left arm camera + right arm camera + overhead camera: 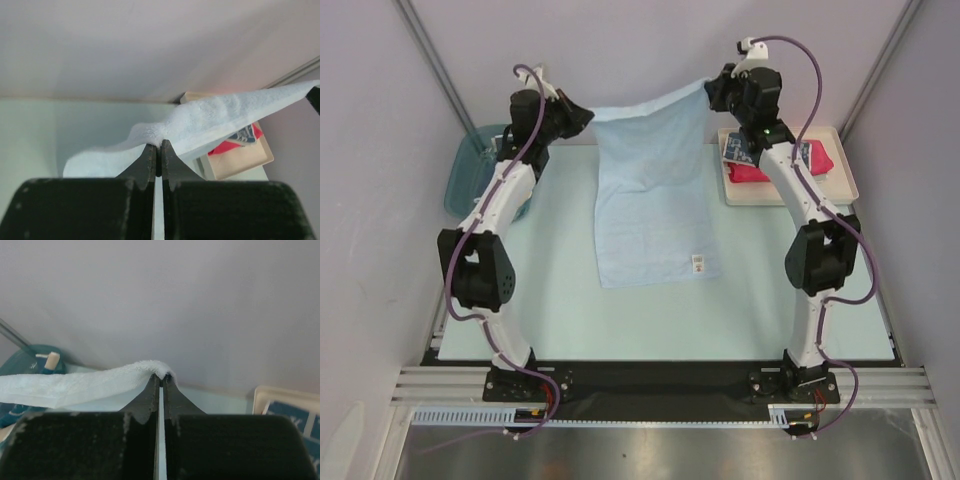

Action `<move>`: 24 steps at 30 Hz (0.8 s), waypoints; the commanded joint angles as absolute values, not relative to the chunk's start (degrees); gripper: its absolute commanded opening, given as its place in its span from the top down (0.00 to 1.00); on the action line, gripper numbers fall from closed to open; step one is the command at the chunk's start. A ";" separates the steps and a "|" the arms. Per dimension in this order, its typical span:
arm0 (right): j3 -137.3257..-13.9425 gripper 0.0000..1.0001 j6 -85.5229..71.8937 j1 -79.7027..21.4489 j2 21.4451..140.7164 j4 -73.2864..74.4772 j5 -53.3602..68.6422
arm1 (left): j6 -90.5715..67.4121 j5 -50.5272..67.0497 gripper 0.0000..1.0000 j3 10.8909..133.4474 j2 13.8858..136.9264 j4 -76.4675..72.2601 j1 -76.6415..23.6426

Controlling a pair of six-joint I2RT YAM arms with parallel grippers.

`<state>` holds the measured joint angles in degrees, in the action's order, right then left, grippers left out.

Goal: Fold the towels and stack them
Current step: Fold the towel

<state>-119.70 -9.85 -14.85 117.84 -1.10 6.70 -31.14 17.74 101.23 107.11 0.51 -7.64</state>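
A plain light-blue towel (650, 190) hangs from its two far corners, its lower part lying on the table with a white label near the bottom right corner. My left gripper (588, 115) is shut on the far left corner, seen in the left wrist view as cloth (200, 122) pinched at the left gripper's tips (159, 145). My right gripper (713, 90) is shut on the far right corner; in the right wrist view the towel (75, 387) runs off to the left from the right gripper's tips (161, 377). A red towel (760, 172) and a dark-blue patterned towel (738, 150) lie folded on the tray.
The cream tray (845, 180) sits at the far right of the table, partly behind the right arm. A translucent blue bin (470, 170) stands at the far left behind the left arm, with cloth inside. Grey walls close in the back and sides.
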 commanded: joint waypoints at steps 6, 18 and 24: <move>-98.39 1.00 -16.60 -13.62 104.25 2.02 6.50 | -35.24 16.61 1.00 81.32 95.90 -4.92 -7.12; -92.10 1.00 -20.30 -11.70 100.10 7.47 11.07 | -34.02 16.00 1.00 73.38 88.76 -0.97 -7.82; -101.74 1.00 -20.57 -11.25 106.15 4.40 12.13 | -32.08 14.59 1.00 81.72 94.74 -5.18 -7.38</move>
<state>-93.45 -19.94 -12.12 103.88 8.12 12.16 -34.28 16.80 76.49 92.55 -1.06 -7.92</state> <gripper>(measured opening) 0.025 0.036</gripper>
